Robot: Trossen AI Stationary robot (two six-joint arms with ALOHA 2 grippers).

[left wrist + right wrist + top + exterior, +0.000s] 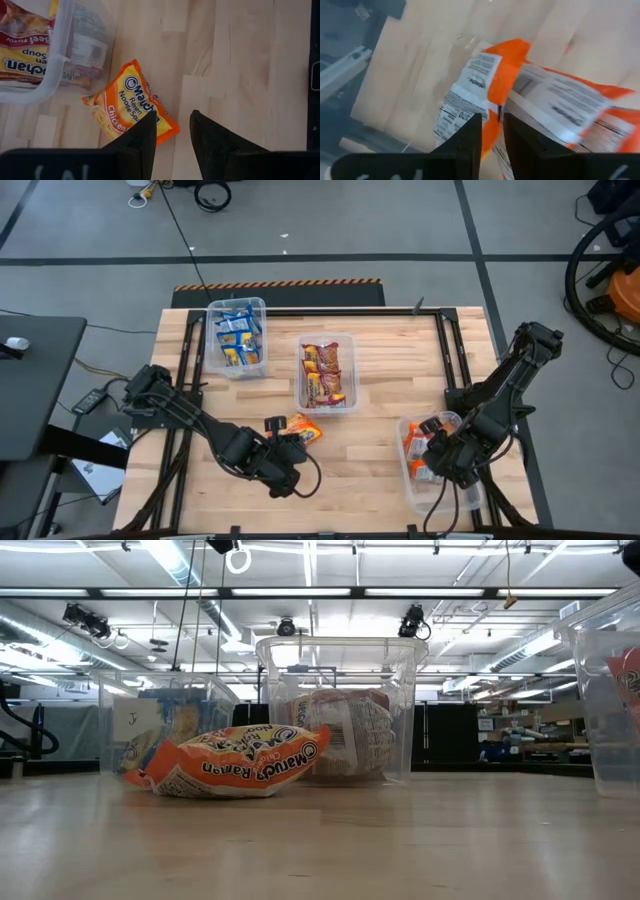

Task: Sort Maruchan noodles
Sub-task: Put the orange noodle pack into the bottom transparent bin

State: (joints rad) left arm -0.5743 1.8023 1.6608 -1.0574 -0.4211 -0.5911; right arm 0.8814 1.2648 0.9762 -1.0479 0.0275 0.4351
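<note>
Orange packets [418, 448] in right bin [470, 498]

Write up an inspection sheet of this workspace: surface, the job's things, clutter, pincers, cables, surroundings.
Surface: light wooden table, dark frame rails along both sides.
Job's things: blue packets in the left bin; red packets in the middle bin; orange packets in the right bin; one orange packet loose on the wood near the middle bin.
Clutter: nothing seen.
Pincers: left pincer open, above bare wood beside the loose orange packet; right pincer over the right bin, fingers narrowly apart with an orange packet edge at the gap, grip not clear.
Cables: black cable across the floor behind the table.
Surroundings: grey floor, striped strip, dark side desk.
</note>
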